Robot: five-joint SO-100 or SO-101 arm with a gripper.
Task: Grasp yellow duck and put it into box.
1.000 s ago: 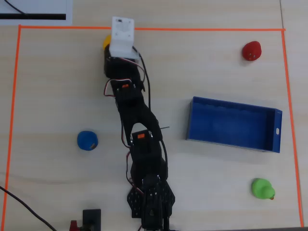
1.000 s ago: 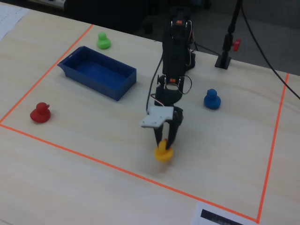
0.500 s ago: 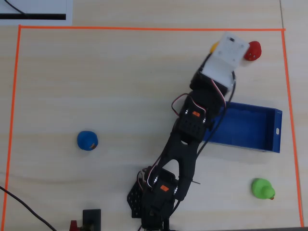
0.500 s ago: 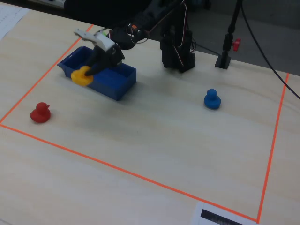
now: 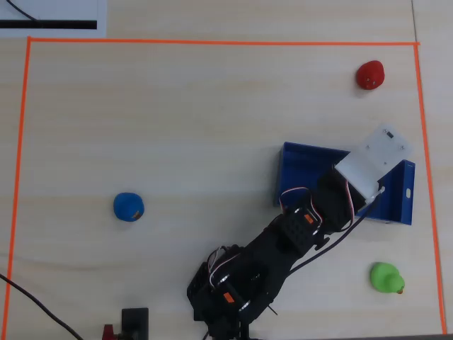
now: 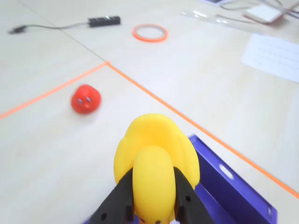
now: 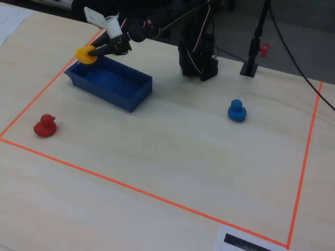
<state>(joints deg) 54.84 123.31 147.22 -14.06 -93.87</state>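
My gripper (image 6: 153,179) is shut on the yellow duck (image 6: 154,154), with a black finger (image 6: 122,198) on each side of its body. In the fixed view the gripper (image 7: 93,52) holds the duck (image 7: 84,54) in the air, just above the left end of the blue box (image 7: 112,97). In the overhead view the duck is hidden under the white wrist mount (image 5: 375,159), which hangs over the box (image 5: 301,173). In the wrist view the box's rim (image 6: 233,186) shows below and to the right of the duck.
A red duck (image 5: 369,74) (image 6: 85,99) (image 7: 45,126) sits beyond the box, near the orange tape border (image 5: 212,42). A green duck (image 5: 386,278) sits near the box's other side. A blue duck (image 5: 128,207) (image 7: 236,111) sits far off.
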